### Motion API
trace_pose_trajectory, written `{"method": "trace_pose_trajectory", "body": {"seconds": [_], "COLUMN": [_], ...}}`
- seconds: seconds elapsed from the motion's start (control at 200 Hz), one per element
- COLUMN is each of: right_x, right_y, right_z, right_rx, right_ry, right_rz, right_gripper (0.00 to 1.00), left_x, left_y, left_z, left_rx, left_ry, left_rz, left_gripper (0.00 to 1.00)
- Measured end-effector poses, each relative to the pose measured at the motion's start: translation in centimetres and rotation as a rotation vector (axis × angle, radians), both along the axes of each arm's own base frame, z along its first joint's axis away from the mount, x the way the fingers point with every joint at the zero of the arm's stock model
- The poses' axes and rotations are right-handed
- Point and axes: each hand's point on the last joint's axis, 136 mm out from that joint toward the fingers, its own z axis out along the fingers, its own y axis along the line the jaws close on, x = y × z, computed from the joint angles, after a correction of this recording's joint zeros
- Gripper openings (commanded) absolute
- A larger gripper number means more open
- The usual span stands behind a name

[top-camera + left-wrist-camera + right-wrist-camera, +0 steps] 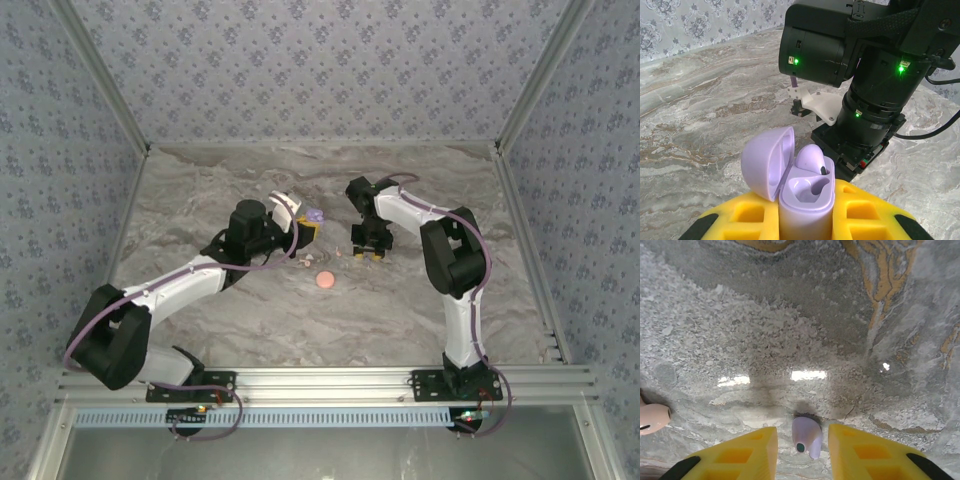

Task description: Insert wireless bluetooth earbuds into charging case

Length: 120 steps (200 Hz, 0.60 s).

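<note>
Right claw apart, lilac earbud lying between its tips, left claw clamped on open lilac case

A lilac plastic charging case sat in the left tool; a lilac bean-shaped earbud lay on the marbled counter inside the right tool.

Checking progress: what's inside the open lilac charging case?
One lilac earbud sits in the charging case; the other well looks empty. The earbud's stem is sunk out of sight.
</note>
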Motion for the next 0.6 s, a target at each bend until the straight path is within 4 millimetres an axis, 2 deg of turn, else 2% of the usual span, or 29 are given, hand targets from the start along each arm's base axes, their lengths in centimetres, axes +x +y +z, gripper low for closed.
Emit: {"method": "trace_pose_trajectory", "body": {"seconds": [0.375, 0.6], "right_x": [0.05, -0.28], "right_y": [0.02, -0.04], "right_z": [-0.12, -0.98], "right_rx": [0.0, -0.014], "right_ry": [0.0, 0.017], "right_rz": [-0.011, -0.007], "right_gripper": [0.31, 0.29], "left_x": [0.01, 0.01], "left_y": [-0.01, -0.01], "left_z": [-0.02, -0.02], "left_rx": [0.0, 0.0], "left_ry": [0.0, 0.0], "left_rz": [0.0, 0.0], "left_gripper": [0.14, 0.14]}}
